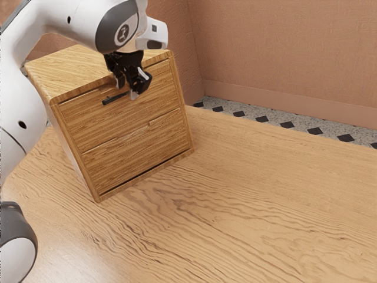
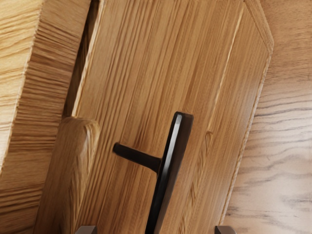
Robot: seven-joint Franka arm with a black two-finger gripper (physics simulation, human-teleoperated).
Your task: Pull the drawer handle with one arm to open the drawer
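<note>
The pincer (image 1: 134,87) is found open, its fingers set astride the black handle (image 1: 113,99) of the top drawer (image 1: 123,115) without contact. The drawer, in the cabinet (image 1: 65,68) on the surface (image 1: 247,194), is judged not yet opened. Grasp and pull remain outstanding.

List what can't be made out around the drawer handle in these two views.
- Handle: in the exterior view the pincer covers its end toward the view's right; in the wrist view the frame edge cuts it off.
- Top drawer: flush or slightly out, cannot tell; in the exterior view the pincer hides part of its upper seam.
- Cabinet rear: in the exterior view, hidden by the arm and the cabinet's own body.
</note>
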